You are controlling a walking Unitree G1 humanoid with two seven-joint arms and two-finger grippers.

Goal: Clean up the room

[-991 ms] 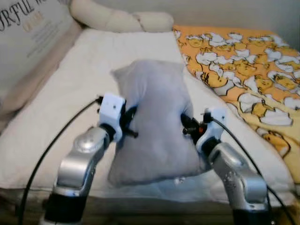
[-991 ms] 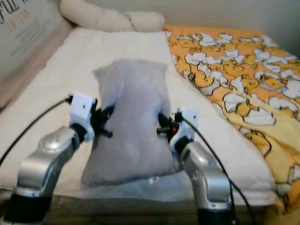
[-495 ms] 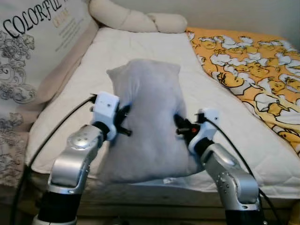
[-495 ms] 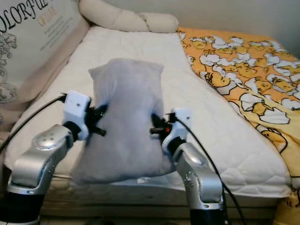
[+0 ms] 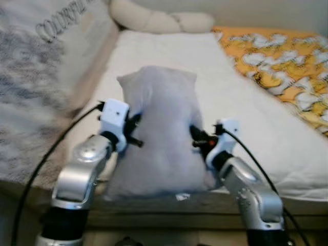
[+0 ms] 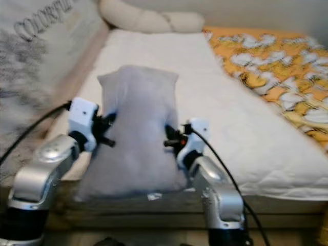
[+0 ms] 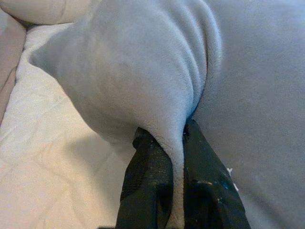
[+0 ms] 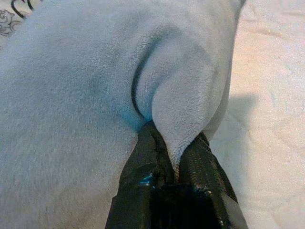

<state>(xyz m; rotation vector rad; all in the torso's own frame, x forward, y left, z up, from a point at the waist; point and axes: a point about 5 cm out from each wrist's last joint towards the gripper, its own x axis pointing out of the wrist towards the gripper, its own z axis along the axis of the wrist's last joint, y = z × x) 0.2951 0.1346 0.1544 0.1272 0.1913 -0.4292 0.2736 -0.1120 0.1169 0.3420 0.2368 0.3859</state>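
I hold the grey pillow (image 5: 160,134) upright between my two arms, over the near edge of the white mattress (image 5: 241,97). My left gripper (image 7: 177,138) is pinched tight on a fold of the pillow's left side, and my right gripper (image 8: 176,143) is clamped the same way on a fold of its right side. The pillow blocks my sight of the middle of the mattress behind it. Beyond the pillow, at the far end of the mattress, lies a long cream bolster (image 5: 159,20). Right of the pillow, an orange patterned blanket (image 5: 279,66) covers the mattress's far side. Left of the pillow stands a lettered panel (image 5: 46,66), blurred.
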